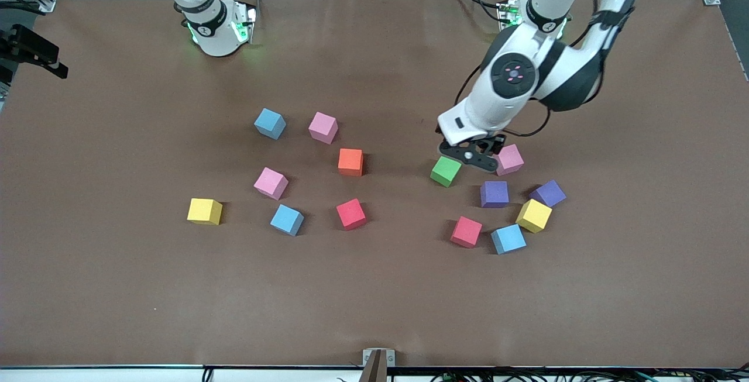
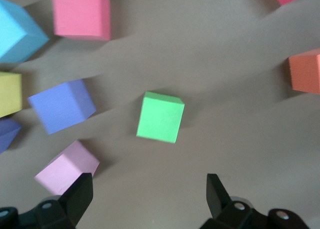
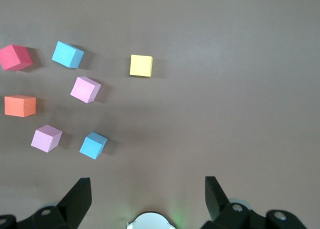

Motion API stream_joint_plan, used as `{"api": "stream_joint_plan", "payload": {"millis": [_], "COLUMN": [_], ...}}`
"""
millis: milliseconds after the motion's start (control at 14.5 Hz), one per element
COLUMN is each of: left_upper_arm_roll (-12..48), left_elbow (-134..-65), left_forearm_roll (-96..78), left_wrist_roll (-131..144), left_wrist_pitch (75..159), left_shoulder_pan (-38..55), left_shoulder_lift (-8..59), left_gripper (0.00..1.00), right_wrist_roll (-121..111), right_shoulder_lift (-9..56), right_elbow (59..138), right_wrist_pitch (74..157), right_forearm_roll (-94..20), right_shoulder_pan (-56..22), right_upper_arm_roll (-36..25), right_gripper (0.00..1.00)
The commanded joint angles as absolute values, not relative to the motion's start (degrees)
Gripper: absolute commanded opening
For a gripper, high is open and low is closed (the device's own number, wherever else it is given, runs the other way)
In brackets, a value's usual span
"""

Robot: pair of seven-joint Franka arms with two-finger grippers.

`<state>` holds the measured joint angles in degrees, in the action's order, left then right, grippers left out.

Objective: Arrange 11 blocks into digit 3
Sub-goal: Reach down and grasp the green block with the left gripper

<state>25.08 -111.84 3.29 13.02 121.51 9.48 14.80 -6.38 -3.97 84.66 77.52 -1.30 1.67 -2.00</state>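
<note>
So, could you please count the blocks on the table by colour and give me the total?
Pink block: 3
Light blue block: 3
Red block: 2
Yellow block: 2
Purple block: 2
Orange block: 1
Green block: 1
Total: 14

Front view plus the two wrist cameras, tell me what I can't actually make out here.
- Right gripper: partly cut off by the front view's left edge; its open fingers show clearly only in its own wrist view.
- Pink block beside the green block: partly covered in the front view by the open left gripper.
- Orange block: cut by the left wrist view's edge.
</note>
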Motion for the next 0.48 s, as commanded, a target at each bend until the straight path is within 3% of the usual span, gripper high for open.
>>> {"api": "stream_joint_plan", "payload": {"millis": [0,207,414], "left_upper_arm_roll": [25.14,25.14,25.14], "left_elbow": [-117.84,-123.21,-124.37], "left_forearm_roll": [5.10,5.10,10.95], "left_wrist_roll": [13.71,13.71,13.80], "left_wrist_pitch": [130.04,139.89,144.83], "left_shoulder_pan": [10.02,9.84,9.58], "left_shoulder_lift": [14.68,16.08,19.24], "left_gripper": [1.00,1.00,1.00], "right_wrist_roll": [-7.38,-7.38,-7.38], "right_shoulder_lift": [-3.34,-2.64,-1.32], "right_elbow": [84.29,84.29,84.29], "right_wrist_pitch": [77.96,79.62,80.50], "right_forearm_roll": [-0.88,-0.97,-0.79], "right_shoulder_pan": [2.64,2.64,3.34], "right_upper_arm_roll": [-1.49,-1.49,-1.58], "right_gripper": [1.00,1.00,1.00]}}
